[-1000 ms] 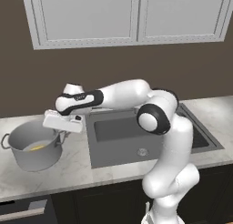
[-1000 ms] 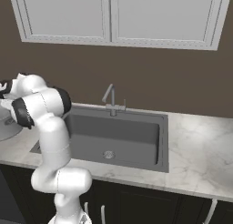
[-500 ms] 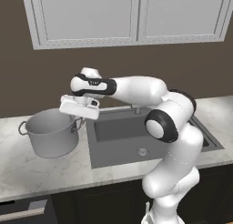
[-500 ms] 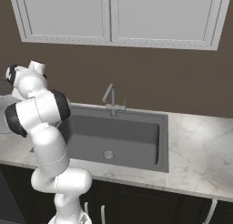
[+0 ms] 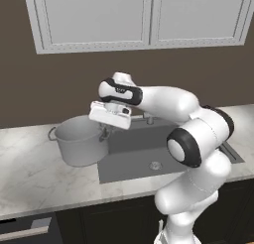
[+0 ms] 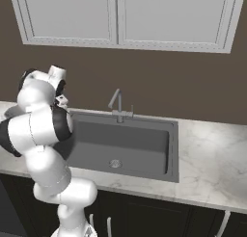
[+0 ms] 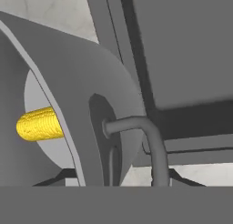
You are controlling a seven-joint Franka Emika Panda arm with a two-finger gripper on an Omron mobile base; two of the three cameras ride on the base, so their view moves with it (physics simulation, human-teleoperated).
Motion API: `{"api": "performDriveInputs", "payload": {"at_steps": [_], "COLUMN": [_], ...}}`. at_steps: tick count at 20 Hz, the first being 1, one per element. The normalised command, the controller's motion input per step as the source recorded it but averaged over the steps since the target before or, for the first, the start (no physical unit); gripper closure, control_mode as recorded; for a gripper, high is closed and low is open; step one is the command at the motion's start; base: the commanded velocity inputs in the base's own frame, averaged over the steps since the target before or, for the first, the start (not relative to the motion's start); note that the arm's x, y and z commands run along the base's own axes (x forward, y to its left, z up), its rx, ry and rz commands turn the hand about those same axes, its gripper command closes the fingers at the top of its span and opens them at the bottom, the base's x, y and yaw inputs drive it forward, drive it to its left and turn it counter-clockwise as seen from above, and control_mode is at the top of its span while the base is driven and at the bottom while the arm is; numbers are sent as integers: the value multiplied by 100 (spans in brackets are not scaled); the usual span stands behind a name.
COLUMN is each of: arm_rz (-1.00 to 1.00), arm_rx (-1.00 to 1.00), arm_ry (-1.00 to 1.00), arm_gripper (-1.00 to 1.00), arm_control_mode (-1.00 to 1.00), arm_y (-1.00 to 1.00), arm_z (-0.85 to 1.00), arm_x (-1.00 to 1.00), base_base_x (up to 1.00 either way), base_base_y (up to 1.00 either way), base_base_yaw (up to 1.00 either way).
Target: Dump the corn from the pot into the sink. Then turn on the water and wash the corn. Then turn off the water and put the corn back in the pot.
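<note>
Stage shown: the first step, dumping the corn, with the grasp on the pot apparently made and the tipping not yet done. In the left base view the grey stockpot [image 5: 81, 141] stands upright at the edge of the marble tabletop [image 5: 30, 173], just beside the left rim of the dark recessed sink [image 5: 163, 151]; whether its base rests on the tabletop or is raised just clear of it cannot be told; the end effector [image 5: 106, 129] sits at the pot's sink-side rim, over the near loop handle. In the hand view that loop handle [image 7: 143, 143] rises in the foreground, curving out from the pot wall and down between where the fingers would stand; the jaws appear part-closed about the handle, though the fingertips themselves are hidden and actual contact cannot be confirmed. The corn [image 7: 40, 124], a short yellow cob, lies inside the pot on its floor, seen past the rim; the sink basin lies beyond, to the upper right of that view. In the right base view the faucet [image 6: 118, 106] stands at the back rim of the sink [image 6: 120, 142], its drain [image 6: 114, 163] bare. The next move, as judged, calls for carrying the pot over the basin and tilting its mouth toward the drain until the cob slides out; a secure hold on the single handle matters, since the pot will tend to swing.
</note>
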Motion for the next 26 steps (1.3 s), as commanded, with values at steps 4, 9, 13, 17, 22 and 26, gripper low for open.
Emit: {"api": "performDriveInputs", "payload": {"at_steps": [4,9,13,17,22,26], "arm_rz": [-22,-21,-39,-42,-37,-24], "arm_rx": [1,10,10,22,25,22], "arm_ry": [0,0,0,1,11,3], "arm_gripper": [100,100,100,100,100,100], "arm_control_mode": [-100,-100,-100,-100,-100,-100], "arm_y": [-77,-81,-57,-33,-13,0], "arm_z": [9,8,0,20,36,6], "arm_x": [-1,0,0,0,12,16], "base_base_x": [0,0,0,0,0,0], "base_base_y": [0,0,0,0,0,0], "base_base_yaw": [0,0,0,0,0,0]}}
